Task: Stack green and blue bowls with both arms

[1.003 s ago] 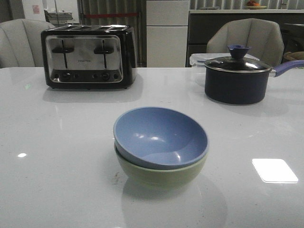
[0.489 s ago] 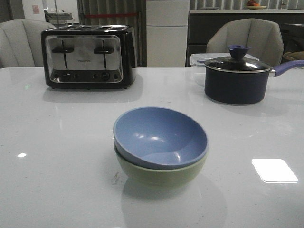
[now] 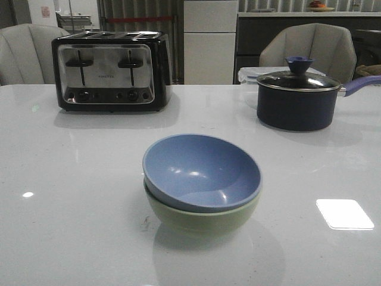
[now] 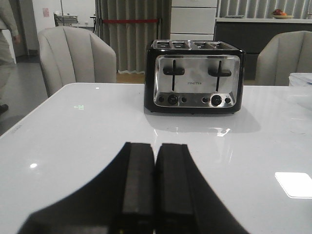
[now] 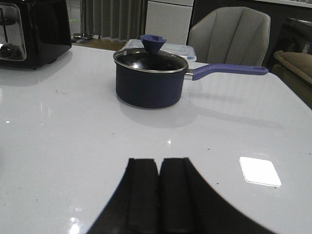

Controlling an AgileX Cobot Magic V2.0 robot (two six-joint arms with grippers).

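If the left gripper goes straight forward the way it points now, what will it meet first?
Most likely the toaster. The left gripper, shut and empty, points across bare table towards its left part.

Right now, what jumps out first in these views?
The blue bowl nested in the green bowl, front and centre on the white table. Behind, a chrome toaster far left and a dark lidded saucepan far right. Both grippers, left and right, are shut, empty.
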